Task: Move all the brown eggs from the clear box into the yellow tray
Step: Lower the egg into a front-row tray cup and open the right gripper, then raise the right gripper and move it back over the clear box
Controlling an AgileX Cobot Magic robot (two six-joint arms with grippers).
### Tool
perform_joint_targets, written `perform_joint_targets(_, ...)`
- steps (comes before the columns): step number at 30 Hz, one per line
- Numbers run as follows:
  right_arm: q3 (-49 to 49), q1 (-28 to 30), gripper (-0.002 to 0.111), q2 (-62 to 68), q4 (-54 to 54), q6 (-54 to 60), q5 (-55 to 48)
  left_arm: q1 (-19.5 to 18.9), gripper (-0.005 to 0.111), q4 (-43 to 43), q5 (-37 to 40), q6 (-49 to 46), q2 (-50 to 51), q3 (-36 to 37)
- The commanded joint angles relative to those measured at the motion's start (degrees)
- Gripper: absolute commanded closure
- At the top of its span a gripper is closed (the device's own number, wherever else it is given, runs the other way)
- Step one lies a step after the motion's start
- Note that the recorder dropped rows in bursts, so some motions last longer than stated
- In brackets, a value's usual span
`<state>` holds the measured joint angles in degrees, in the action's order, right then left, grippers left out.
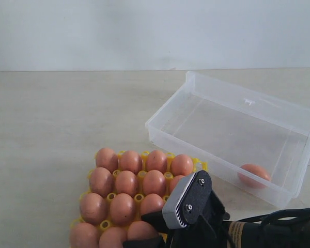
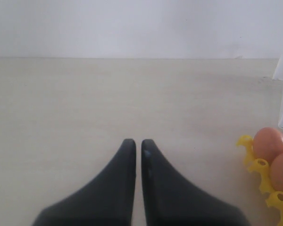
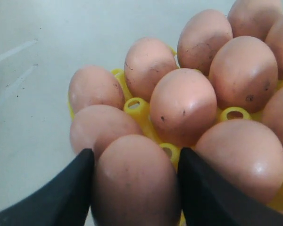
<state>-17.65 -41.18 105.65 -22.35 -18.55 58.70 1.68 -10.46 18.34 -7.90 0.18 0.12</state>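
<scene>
A tan label (image 1: pixel 238 233) on the right arm is too small to read. The right gripper (image 3: pixel 136 153) is open around a smooth, speckled brown egg (image 3: pixel 134 188) at the near edge of the glossy yellow tray (image 1: pixel 199 164), among other brown eggs (image 1: pixel 126 182). One last egg (image 1: pixel 253 174) lies in the transparent clear box (image 1: pixel 163 137), right of the tray. The left gripper (image 2: pixel 138 143) is closed and empty above the pale counter (image 2: pixel 61 117).

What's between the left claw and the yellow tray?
Only bare table, as the left wrist view shows; the claw and tray are apart.
</scene>
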Motion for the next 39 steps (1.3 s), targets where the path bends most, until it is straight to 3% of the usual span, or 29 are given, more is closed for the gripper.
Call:
perform_joint_targets(1, -0.03, 0.0, 0.056, 0.24, 0.54, 0.25, -0.31, 0.23, 0.103, -0.45, -0.54, 0.21, -0.18, -0.12)
perform_joint_targets(9, -0.03, 0.0, 0.054, 0.24, 0.54, 0.25, 0.13, 0.23, 0.103, -0.45, -0.54, 0.21, -0.18, -0.12)
perform_joint_targets(20, -0.03, 0.0, 0.054, -0.13, 2.48, -1.22, 11.26, 0.23, 0.103, -0.45, -0.54, 0.21, -0.18, -0.12)
perform_joint_targets(23, -0.03, 0.0, 0.054, -3.74, 12.75, -0.58, 11.26, 0.23, 0.103, -0.45, -0.54, 0.21, -0.18, -0.12)
perform_joint_targets(27, -1.18, 3.52, 0.057, -14.0, 42.65, -0.26, 11.16, 0.23, 0.103, -0.45, -0.54, 0.21, -0.18, -0.12)
perform_joint_targets(29, -4.35, 9.63, 0.067, -20.83, 45.95, 6.52, -1.94, 0.23, 0.103, -0.45, -0.54, 0.21, -0.18, -0.12)
perform_joint_targets(32, -13.71, 21.2, 0.084, -29.05, 39.28, 24.7, -29.58, 0.23, 0.103, -0.45, -0.54, 0.21, -0.18, -0.12)
perform_joint_targets(34, -22.4, 27.94, 0.089, -30.55, 37.67, 36.32, -47.14, 0.23, 0.103, -0.45, -0.54, 0.21, -0.18, -0.12)
perform_joint_targets(37, -37.27, 38.71, 0.089, -28.09, 40.24, 36.6, -69.61, 0.23, 0.103, -0.45, -0.54, 0.21, -0.18, -0.12)
perform_joint_targets(39, -47.91, 42.88, 0.089, -23.88, 39.45, 37.07, -90.54, 0.23, 0.103, -0.45, -0.54, 0.21, -0.18, -0.12)
